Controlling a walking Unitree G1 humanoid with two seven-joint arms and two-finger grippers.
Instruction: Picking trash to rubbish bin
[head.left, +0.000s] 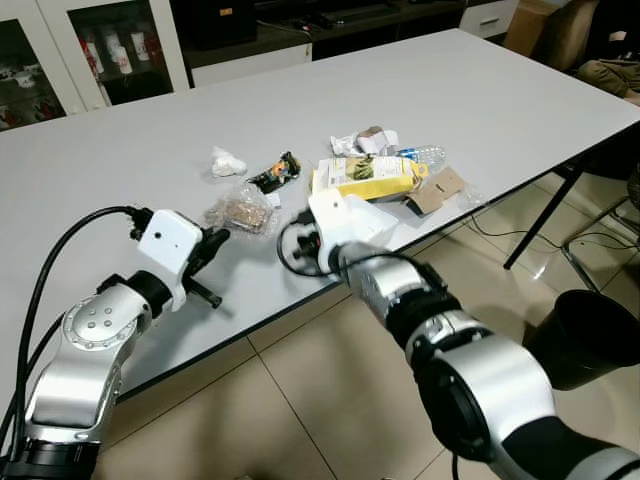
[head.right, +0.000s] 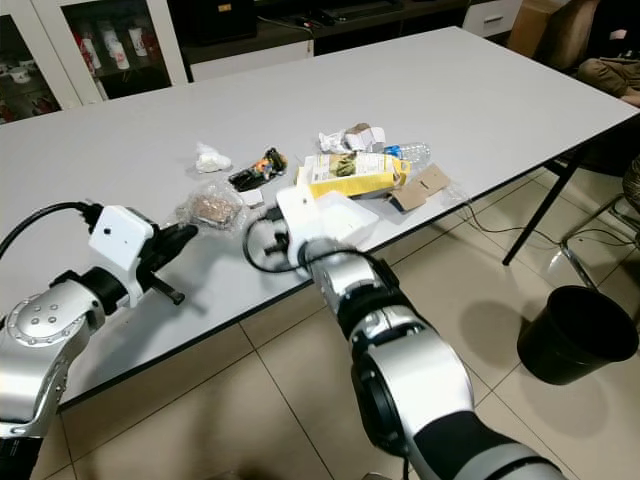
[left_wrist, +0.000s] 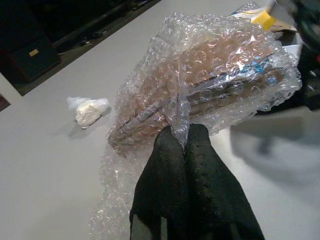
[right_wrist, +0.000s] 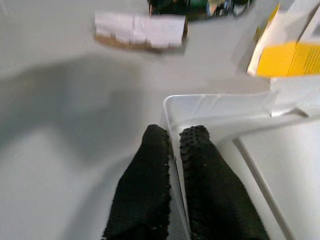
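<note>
while the bubble wrap bundle (left_wrist: 200, 85) is held above the grey table (head.left: 480, 90), just left of the yellow carton (head.left: 375, 178), its edge is pinched by the clenched left gripper (left_wrist: 185, 137). the rim of a white plastic tray (right_wrist: 220, 107), just in front of that carton, is clamped by the right gripper (right_wrist: 175, 137). a black bin (head.right: 578, 335) is seen on the floor, well right of the carton.

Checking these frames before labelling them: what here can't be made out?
- Brown contents of the bubble wrap packet: left wrist view, blurred by the plastic.
- White container: right wrist view, cut off by the frame edge.
- Print on the yellow carton: eye views, too small.
- Rubbish bin: inside too dark.
</note>
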